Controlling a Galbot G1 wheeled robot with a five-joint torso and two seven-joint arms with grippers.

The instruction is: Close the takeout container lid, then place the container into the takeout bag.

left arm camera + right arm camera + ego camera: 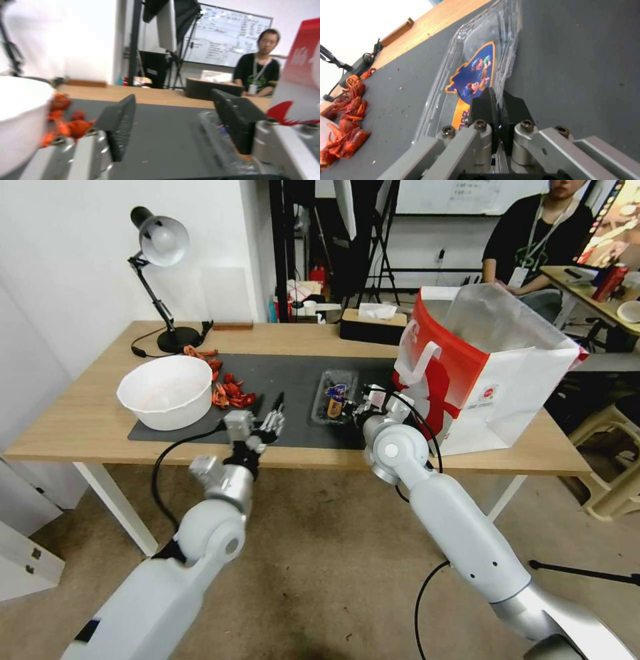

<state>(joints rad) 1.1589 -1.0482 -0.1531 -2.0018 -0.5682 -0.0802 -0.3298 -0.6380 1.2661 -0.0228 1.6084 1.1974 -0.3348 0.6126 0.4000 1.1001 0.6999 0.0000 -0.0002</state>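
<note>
The container (335, 395) lies on the dark mat (280, 370), just left of the takeout bag (493, 373). It is a small clear clamshell. Its takeout container lid (476, 45) looks down over the tray and carries a blue-and-orange label. My right gripper (361, 410) is shut on the thin plastic rim at the container's bag-side near edge; the right wrist view shows both fingers (483, 105) pinching it. My left gripper (272, 415) hovers open over the mat's front edge, left of the container (213, 130) and apart from it. The bag (300, 75) stands upright with its mouth open.
A white bowl (167, 390) sits at the mat's left end, with red crayfish pieces (230, 392) beside it. A desk lamp (163, 247) stands at the back left and a dark tissue box (373, 323) at the back. A person sits behind the table, away from it.
</note>
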